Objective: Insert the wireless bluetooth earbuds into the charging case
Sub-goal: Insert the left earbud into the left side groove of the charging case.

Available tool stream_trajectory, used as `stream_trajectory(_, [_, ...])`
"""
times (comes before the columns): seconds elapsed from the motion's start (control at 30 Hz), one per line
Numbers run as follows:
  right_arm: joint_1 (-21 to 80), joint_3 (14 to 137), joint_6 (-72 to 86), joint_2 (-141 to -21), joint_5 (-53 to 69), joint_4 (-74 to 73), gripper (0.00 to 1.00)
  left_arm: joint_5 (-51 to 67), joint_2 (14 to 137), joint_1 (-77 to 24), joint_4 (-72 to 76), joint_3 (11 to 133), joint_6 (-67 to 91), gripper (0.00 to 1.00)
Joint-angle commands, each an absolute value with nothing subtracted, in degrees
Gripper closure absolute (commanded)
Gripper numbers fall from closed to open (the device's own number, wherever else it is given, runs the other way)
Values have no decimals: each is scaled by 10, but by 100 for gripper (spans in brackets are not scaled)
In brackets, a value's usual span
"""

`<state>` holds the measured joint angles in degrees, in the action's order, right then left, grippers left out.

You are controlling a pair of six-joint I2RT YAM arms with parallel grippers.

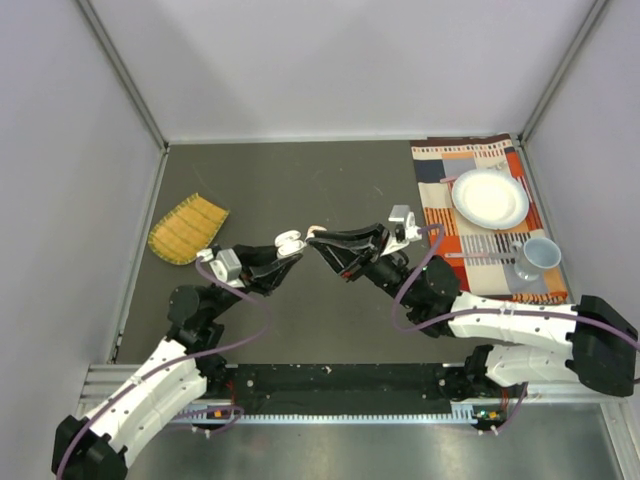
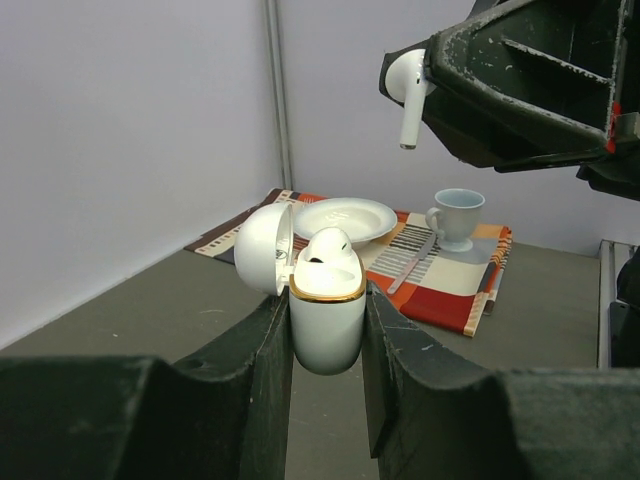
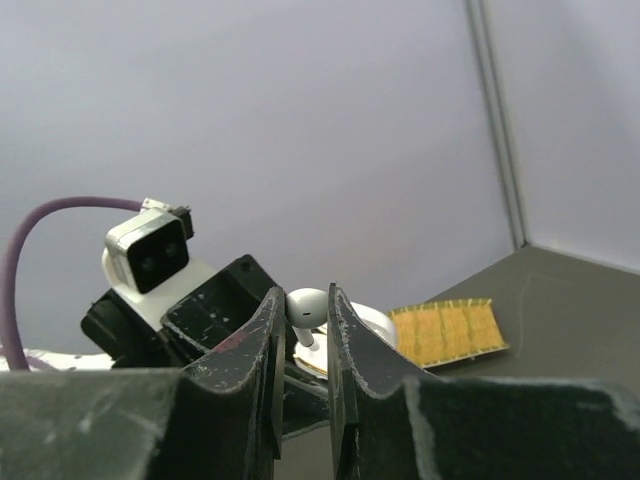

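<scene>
Our left gripper (image 2: 327,312) is clamped on the case (image 2: 325,345), low centre of its wrist view. The lid (image 2: 262,248) is swung open to the left and one earbud (image 2: 330,248) is seated inside (which well is free we cannot quite see). Our right gripper (image 3: 305,300) pinches a second earbud (image 2: 408,95) by the head, stem hanging down, at the upper right of that view, well apart from the case. We should carry the stem over the free well, keep it plumb, then lower slowly before letting go.
</scene>
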<state>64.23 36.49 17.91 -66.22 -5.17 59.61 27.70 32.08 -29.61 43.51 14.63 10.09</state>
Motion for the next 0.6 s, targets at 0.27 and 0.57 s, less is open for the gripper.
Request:
stream_trajectory(0.27, [664,408,219,-705,19,665,100,278,329,-322,496,141,64,100])
stream_trajectory(0.57, [665,415,218,-716,8,648,100,279,329,-329,503,140,56,100])
